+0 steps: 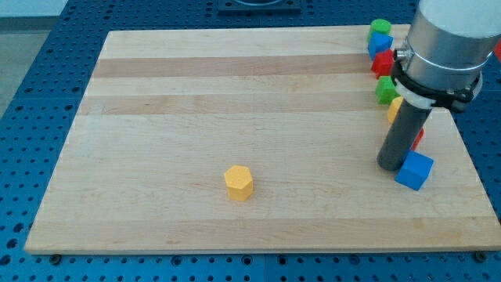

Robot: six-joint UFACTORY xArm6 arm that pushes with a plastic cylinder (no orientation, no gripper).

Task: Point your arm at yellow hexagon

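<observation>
Standing near the board's right edge, my tip (391, 166) touches or sits just beside a blue cube (414, 170). No pincer here: a bare rod, holding nothing. Yellow hexagon (239, 182) lies alone toward the bottom edge, left of centre, well apart from me. Cluster behind the rod along the right edge: green block (386, 89), red block (383, 63), blue block (380, 44), another green (380, 28) at the top-right corner, a yellow block (395, 109) partly hidden. Best approach, I judge: slide away from the blue cube without dragging it, cross open wood leftward and slightly down, stop short of the hexagon so it isn't nudged.
</observation>
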